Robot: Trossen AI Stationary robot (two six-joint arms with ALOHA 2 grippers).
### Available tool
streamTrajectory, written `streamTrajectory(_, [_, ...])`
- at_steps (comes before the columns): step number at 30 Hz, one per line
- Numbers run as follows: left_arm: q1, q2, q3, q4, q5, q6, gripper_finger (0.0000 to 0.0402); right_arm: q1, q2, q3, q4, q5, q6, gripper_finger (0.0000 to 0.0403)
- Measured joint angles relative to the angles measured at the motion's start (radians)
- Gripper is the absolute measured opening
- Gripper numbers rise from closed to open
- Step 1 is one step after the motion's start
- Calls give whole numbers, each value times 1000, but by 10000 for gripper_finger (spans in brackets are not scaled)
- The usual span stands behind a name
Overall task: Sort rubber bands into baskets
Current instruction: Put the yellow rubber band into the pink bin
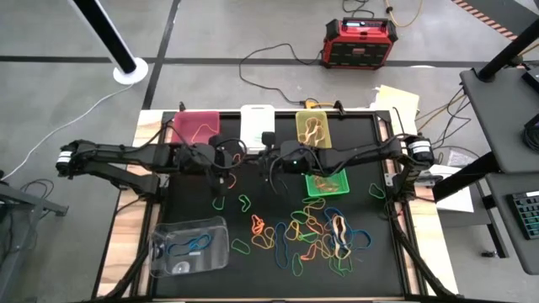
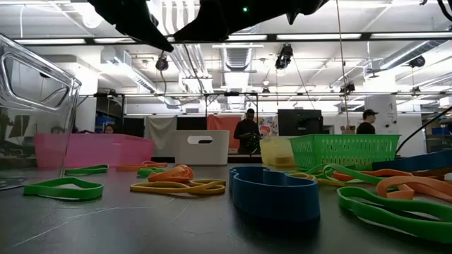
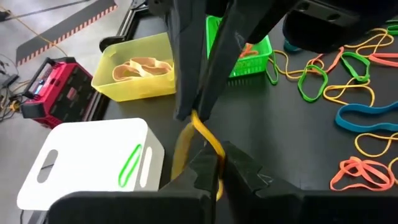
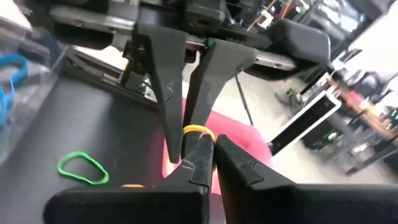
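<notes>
Your two arms meet over the middle of the black counter (image 1: pixel 202 202), raised above it. The left gripper (image 3: pixel 211 163) and the right gripper (image 4: pixel 208 149) face each other tip to tip, and both sets of fingers are pinched together on the same yellow rubber band (image 3: pixel 202 134). In the left wrist view the band runs from your left fingers up between the right arm's fingers; in the right wrist view you see it as a short yellow loop at the tip of the right fingers, with the left arm's fingers closed against it from the far side.

The baskets sit along the far edge of the counter: the pink basket (image 1: pixel 195 126), the white basket (image 1: pixel 257 124) with a green band (image 3: pixel 129 165) lying on it, and the yellow basket (image 1: pixel 312 126) with bands inside. The green mesh basket (image 1: pixel 326 183) stands just in front of the yellow one, below the right arm, and also holds bands. The clear basket (image 1: pixel 189 247) sits at the near left corner with blue bands (image 1: pixel 189 244) in it.

Most loose rubber bands (image 1: pixel 312 236) lie in a tangled heap on the near right part of the counter, orange, yellow, green and blue mixed, with a few single green ones (image 1: pixel 242 246) scattered towards the middle. A red-black box (image 1: pixel 360 42) stands on the floor beyond the counter.
</notes>
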Motion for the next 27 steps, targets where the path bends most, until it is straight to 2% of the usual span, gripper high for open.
streamTrajectory(4, [26, -7, 0, 3, 0, 4, 0, -27, -4, 0, -31, -2, 92, 38])
streamTrajectory(11, [137, -11, 3, -28, -1, 4, 0, -84, -12, 0, -72, -1, 198, 141])
streamTrajectory(13, [187, -13, 3, -62, -32, 1, 0, -101, -19, 0, -99, -1, 221, 165])
streamTrajectory(15, [245, -15, 4, -114, -105, -15, 0, -117, -27, 0, -134, -1, 254, 183])
streamTrajectory(18, [345, -12, 4, -209, -221, -60, 0, -133, -29, 0, -173, 2, 303, 200])
streamTrajectory(20, [416, -10, 4, -264, -262, -99, 0, -137, -28, 0, -192, 1, 325, 206])
streamTrajectory(27, [650, 32, 4, -378, -272, -198, 0, -141, -15, -6, -214, -2, 357, 210])
